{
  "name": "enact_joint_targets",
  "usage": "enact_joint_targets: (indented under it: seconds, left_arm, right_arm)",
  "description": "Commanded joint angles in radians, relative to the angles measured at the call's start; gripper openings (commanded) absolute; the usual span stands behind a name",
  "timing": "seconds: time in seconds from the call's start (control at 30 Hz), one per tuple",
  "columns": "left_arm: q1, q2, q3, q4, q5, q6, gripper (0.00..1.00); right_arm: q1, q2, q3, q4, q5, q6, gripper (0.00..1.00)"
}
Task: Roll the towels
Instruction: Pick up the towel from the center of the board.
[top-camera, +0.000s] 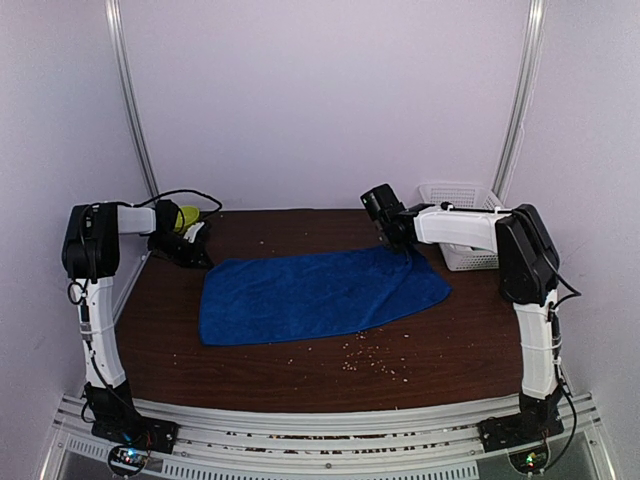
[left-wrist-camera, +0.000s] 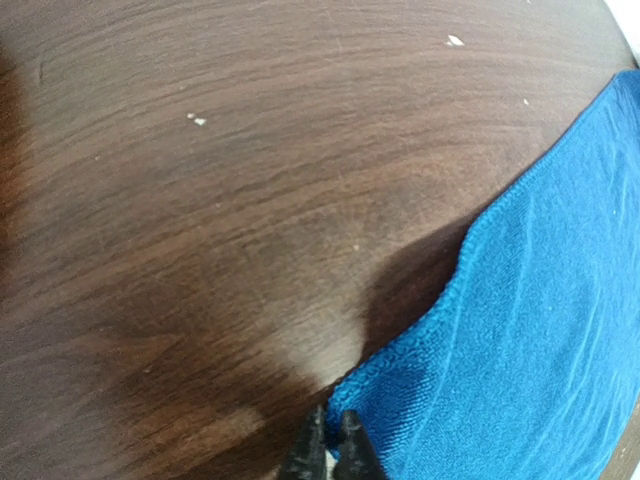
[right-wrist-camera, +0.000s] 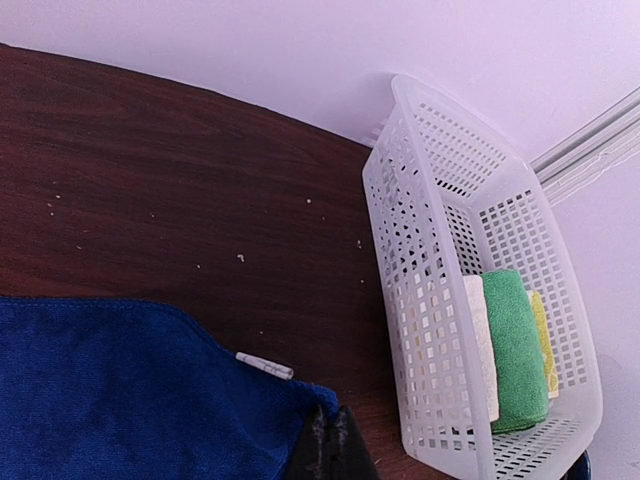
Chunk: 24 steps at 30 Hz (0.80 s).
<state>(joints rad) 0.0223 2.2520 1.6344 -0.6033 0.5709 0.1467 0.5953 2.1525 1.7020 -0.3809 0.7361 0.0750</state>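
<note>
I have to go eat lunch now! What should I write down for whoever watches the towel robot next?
Left fingers: closed at the far-left corner of the blue towel, apparently pinching it.
Right fingers: shut on the towel's far-right corner.
Things: the blue towel lies spread out on the table, its right end lifted. The basket at the far right holds a white roll, a green roll and a yellow roll.
Done: both far corners appear gripped.
Left: the blue towel is not yet rolled at all.
</note>
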Motion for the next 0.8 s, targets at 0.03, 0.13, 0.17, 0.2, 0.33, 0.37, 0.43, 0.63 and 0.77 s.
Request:
enact_joint_targets:
  seconds: [0.03, 0.13, 0.17, 0.2, 0.33, 0.37, 0.43, 0.63, 0.77]
  left_arm:
    - [0.001, 0.004, -0.017, 0.027, -0.038, 0.001, 0.00]
    - [0.001, -0.036, -0.032, 0.051, -0.034, 0.014, 0.00]
    - [0.001, -0.055, -0.043, 0.067, -0.034, 0.016, 0.00]
    - [0.001, -0.073, -0.054, 0.088, -0.035, 0.016, 0.00]
    - [-0.003, -0.094, -0.082, 0.100, -0.028, 0.028, 0.00]
    - [-0.005, -0.097, -0.093, 0.104, -0.021, 0.033, 0.00]
    - [-0.006, -0.116, -0.126, 0.127, 0.008, 0.043, 0.00]
    - [-0.017, -0.192, -0.212, 0.193, 0.093, 0.071, 0.00]
    - [-0.039, -0.196, -0.234, 0.190, 0.128, 0.106, 0.00]
  right_arm:
    - [0.006, -0.036, -0.012, 0.013, 0.022, -0.006, 0.00]
    - [0.006, -0.036, -0.011, 0.013, 0.023, -0.006, 0.00]
    - [0.006, -0.037, -0.012, 0.013, 0.023, -0.005, 0.00]
    - [0.006, -0.036, -0.010, 0.013, 0.022, -0.005, 0.00]
    - [0.006, -0.040, -0.011, 0.013, 0.014, -0.003, 0.00]
    - [0.006, -0.041, -0.013, 0.013, 0.014, -0.001, 0.00]
    - [0.006, -0.040, -0.014, 0.013, 0.014, -0.001, 0.00]
    - [0.008, -0.037, -0.015, 0.011, 0.012, -0.002, 0.00]
    - [0.008, -0.035, -0.010, 0.013, 0.010, -0.004, 0.00]
